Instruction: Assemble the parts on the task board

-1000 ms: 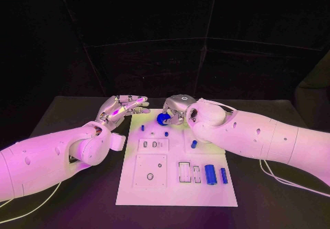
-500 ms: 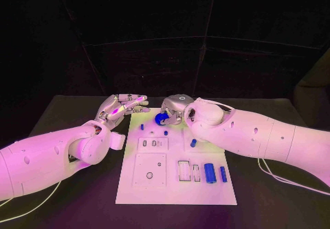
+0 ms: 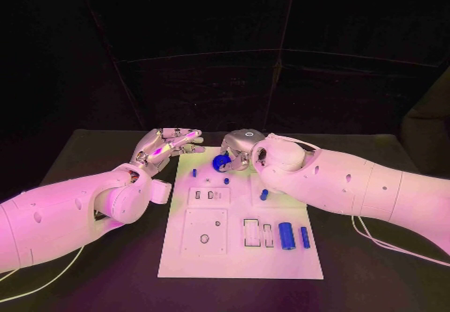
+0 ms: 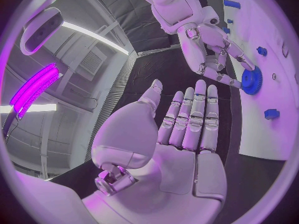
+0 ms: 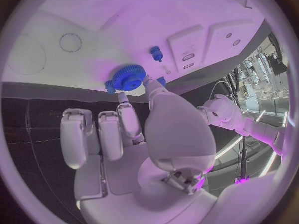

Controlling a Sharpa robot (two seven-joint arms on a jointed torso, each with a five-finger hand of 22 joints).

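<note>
Head view: a blue gear (image 3: pixel 221 162) sits at the far end of the board (image 3: pixel 239 260), pinched in the fingertips of the right hand (image 3: pixel 240 144). Seen from the right wrist, the gear (image 5: pixel 128 77) is a toothed disc caught between the thumb and a fingertip (image 5: pixel 122 98), its flat face turned toward the camera; whether it touches the board there I cannot tell. From the left wrist the gear (image 4: pixel 251 80) shows more edge-on, its round face turned toward the board (image 4: pixel 274 134), with the right hand's (image 4: pixel 215 55) fingers closed on its rim.

Just beside the gear, a small blue peg (image 5: pixel 156 53) stands on the board (image 5: pixel 69 15); in the head view two such pegs (image 3: pixel 194 173) lie just nearer than the gear. Farther toward the robot, another short blue piece (image 3: pixel 263 194) lies by the right arm. At the near right of the board a thick blue cylinder (image 3: pixel 286 236) and a thinner rod (image 3: pixel 305 237) lie side by side, long axes running from near to far, next to two slotted recesses (image 3: pixel 251 233).

The left hand (image 3: pixel 167 146) hovers just off the board's far left corner, holding nothing; its wrist view shows the palm (image 4: pixel 177 149) flat, fingers straight and close together.
</note>
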